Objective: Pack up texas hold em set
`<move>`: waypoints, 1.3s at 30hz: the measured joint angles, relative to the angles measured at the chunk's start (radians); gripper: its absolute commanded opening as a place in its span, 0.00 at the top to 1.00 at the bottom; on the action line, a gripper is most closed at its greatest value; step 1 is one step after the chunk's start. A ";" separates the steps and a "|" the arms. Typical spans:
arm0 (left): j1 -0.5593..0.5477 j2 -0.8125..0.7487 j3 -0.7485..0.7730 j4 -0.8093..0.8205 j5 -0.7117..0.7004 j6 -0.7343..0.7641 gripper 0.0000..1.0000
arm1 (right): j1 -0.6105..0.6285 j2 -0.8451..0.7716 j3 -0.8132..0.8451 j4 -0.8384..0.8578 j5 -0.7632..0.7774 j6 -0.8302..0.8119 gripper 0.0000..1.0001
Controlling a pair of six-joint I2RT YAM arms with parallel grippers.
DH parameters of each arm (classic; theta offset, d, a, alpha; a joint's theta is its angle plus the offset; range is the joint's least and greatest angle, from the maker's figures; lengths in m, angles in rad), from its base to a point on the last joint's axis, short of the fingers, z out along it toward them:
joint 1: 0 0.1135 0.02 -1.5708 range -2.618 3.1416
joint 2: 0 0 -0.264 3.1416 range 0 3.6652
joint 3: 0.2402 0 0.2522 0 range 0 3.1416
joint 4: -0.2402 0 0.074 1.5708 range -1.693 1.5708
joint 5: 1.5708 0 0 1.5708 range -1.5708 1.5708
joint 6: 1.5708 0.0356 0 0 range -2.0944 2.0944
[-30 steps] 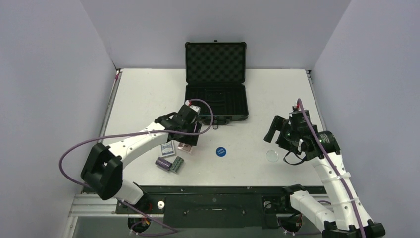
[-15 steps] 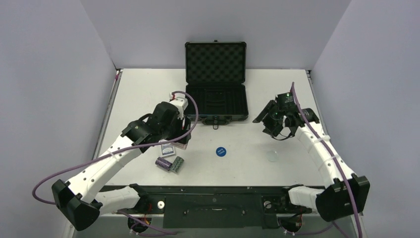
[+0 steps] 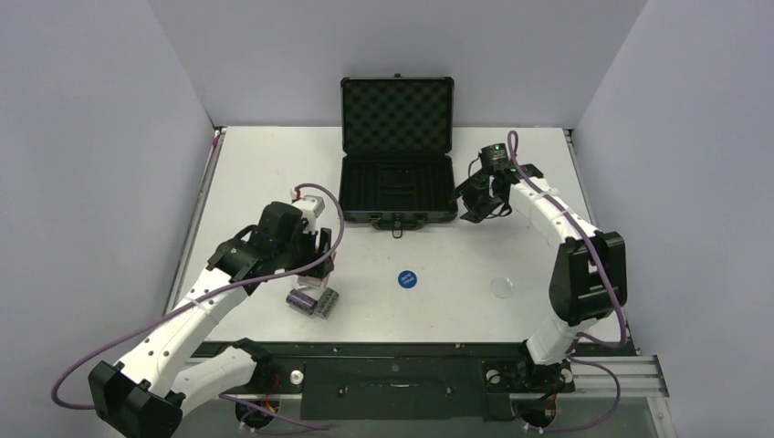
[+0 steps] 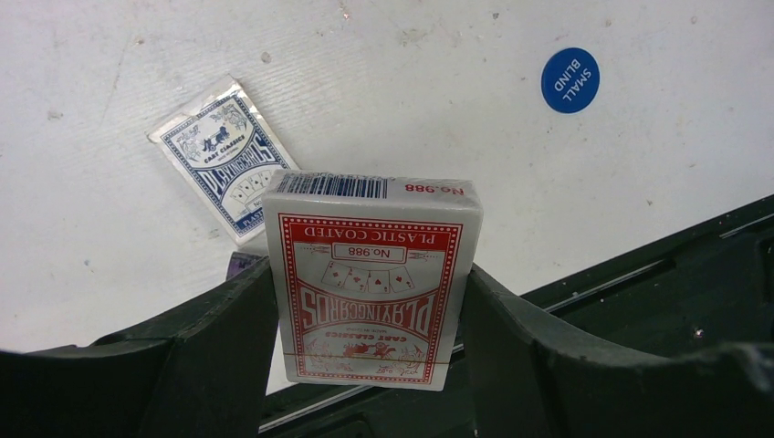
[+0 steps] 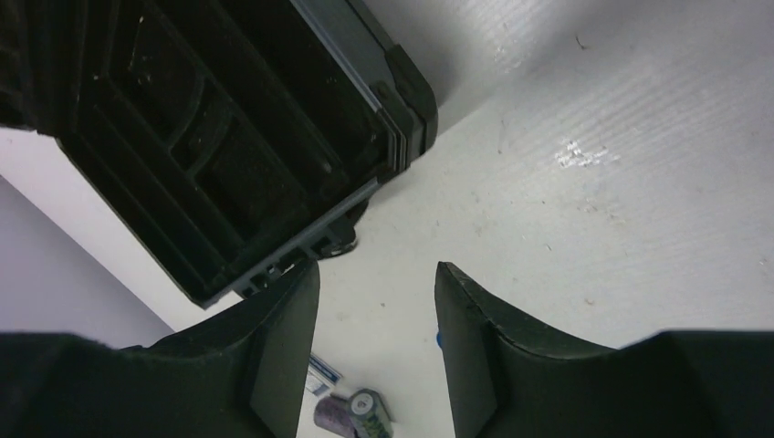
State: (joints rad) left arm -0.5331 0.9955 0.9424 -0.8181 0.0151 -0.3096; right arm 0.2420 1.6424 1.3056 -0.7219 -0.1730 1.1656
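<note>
At the left, the left gripper pinches the red card deck by its long sides, one finger pressed flat against each; the box is printed "No. 988" and "PLASTIC COATED". Beyond it the blue card deck lies flat on the white desk, skewed at an angle. In the overhead view this gripper sits over the near-left part of the desk, just above the chip stacks; the two short rolls, one purple and one green, lie on their sides touching each other.

Further right lies the blue disc, marked "SMALL BLIND" in the left wrist view; it is alone on bare desk, apart from both the chips and the case.

The black case stands open at the back centre: its lid is upright and lined with egg-crate foam, its base is flat with dark moulded compartments, and its handle faces the arms.

At the case's near right corner is the right gripper, just beside the case; its fingers are spread apart with desk and the distant chip stacks showing between them — it holds nothing.

The clear disc lies nearer the front edge, well apart from that gripper and to the right of the blue disc.
</note>
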 measured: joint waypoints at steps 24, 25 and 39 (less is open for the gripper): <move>0.049 0.041 -0.040 0.054 0.008 0.109 0.97 | -0.013 0.305 0.154 0.019 -0.020 0.076 1.00; 0.049 0.043 -0.040 0.054 0.008 0.109 0.97 | -0.013 0.311 0.160 0.024 -0.023 0.080 1.00; 0.051 0.074 -0.012 0.048 0.008 0.098 0.99 | -0.012 0.403 0.240 0.051 -0.024 0.051 1.00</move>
State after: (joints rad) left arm -0.4824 1.0691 0.9306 -0.7700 0.0235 -0.2111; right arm 0.2298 2.0453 1.5452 -0.6712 -0.1967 1.2163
